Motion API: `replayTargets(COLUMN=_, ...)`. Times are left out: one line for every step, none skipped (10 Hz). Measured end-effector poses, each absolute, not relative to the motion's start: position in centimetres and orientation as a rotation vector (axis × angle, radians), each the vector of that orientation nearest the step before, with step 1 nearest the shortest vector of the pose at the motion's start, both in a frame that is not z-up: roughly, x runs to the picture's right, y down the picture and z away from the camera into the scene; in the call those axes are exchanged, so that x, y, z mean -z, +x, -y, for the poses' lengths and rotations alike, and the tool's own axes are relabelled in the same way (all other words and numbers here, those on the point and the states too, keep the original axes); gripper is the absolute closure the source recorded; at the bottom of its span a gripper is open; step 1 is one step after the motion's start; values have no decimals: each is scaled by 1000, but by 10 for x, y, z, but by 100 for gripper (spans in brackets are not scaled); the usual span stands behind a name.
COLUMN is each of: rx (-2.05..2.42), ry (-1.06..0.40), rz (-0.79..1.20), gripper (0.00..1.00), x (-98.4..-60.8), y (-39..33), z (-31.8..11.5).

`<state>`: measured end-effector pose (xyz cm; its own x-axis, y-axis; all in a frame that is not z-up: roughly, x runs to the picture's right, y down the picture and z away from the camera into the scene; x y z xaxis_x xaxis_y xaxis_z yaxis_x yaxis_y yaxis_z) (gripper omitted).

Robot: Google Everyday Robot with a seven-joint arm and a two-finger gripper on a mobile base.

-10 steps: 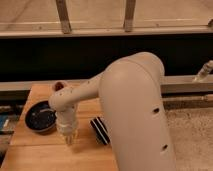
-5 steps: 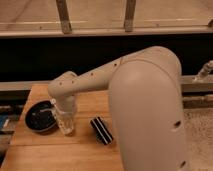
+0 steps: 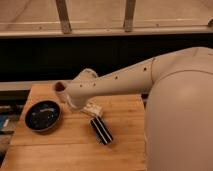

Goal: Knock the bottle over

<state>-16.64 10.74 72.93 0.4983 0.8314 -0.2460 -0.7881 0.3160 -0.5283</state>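
Gripper hangs well above the wooden table, just beside the black striped bar — whether it is spread or closed, I cannot tell. The white arm reaches in from the right, stretched nearly level across the table, wrist bent downward. A dark bowl sits to the left. The cup peeks out behind the arm's end. Bottle — hidden from here.

a lab-like test room, going by the pale wooden butcher-block table, the long glass wall with metal posts, and the white robot arm's claw well above the table.
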Motion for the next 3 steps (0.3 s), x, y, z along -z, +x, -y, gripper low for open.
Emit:
replayTargets(rx=-1076, ry=-643, rz=90, gripper=93, x=-728, y=-166, z=-105)
replayTargets(rx=-1076, ry=-642, rz=91, gripper=85, x=-728, y=-167, z=-105)
replayTargets(rx=-1074, ry=-643, rz=92, gripper=73, x=-728, y=-168, z=-106)
